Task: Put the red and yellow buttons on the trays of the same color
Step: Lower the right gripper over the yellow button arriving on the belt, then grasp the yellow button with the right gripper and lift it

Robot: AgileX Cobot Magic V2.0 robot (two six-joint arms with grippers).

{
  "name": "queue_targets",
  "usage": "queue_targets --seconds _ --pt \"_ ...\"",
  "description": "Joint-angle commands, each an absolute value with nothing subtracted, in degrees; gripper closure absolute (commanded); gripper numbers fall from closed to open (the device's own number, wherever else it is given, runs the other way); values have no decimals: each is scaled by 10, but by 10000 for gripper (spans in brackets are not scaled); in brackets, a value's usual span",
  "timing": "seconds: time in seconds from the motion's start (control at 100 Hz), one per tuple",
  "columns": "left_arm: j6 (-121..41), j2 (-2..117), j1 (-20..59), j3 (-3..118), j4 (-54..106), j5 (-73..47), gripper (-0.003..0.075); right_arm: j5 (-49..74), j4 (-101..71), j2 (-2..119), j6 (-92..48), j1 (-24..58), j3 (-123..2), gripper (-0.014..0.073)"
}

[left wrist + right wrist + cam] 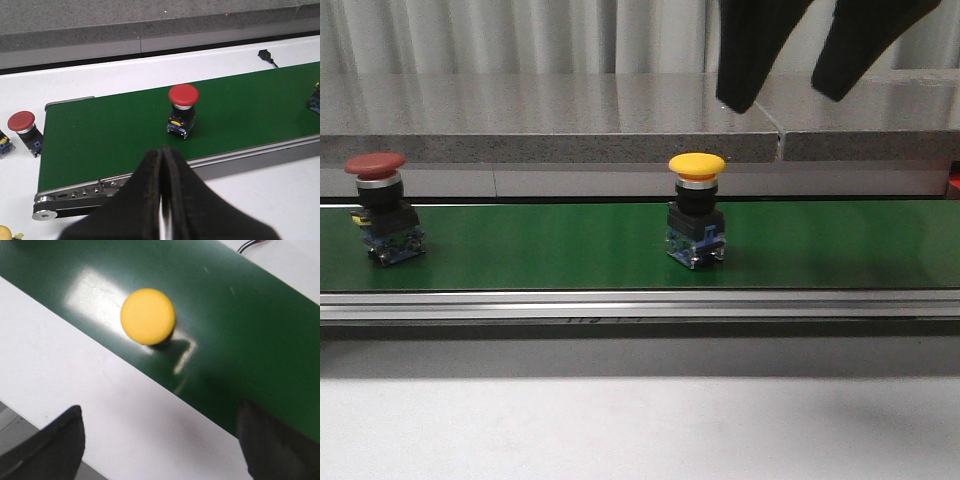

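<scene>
Red button (377, 205): upright at the left end of the green belt (540, 250). Yellow button (696, 208): upright, mid-belt. Right gripper (827, 45): fingers spread wide, empty, high above the belt just right of the yellow button. Left gripper (162, 200): fingers pressed together, holding nothing, near the belt's edge, facing the red button. Second red button (22, 128): off the belt, on the white table (250, 200).

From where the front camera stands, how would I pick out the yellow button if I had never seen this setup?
Find the long green conveyor belt running across the scene. Two mushroom-headed push buttons stand upright on it, apart from each other. The yellow button is the one nearer the middle, below the dark open right gripper; its neighbour at the left end, the red button, has a red cap.
</scene>
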State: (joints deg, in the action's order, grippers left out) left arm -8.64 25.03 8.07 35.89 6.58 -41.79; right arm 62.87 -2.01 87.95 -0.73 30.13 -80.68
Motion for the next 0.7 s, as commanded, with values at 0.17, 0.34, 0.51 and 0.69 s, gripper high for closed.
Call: queue_targets --seconds 0.17,0.34,0.51,0.69 --pt "-85 255 84 375 71 -380 741 626 -24 959 -26 299 -881 -21" --pt "-85 255 84 375 71 -380 741 593 -22 991 -29 298 -884 -20" --pt "-85 255 84 375 71 -380 741 586 -20 997 -29 298 -884 138" --pt "-85 255 84 375 71 -380 741 585 -19 994 -29 298 -884 454"
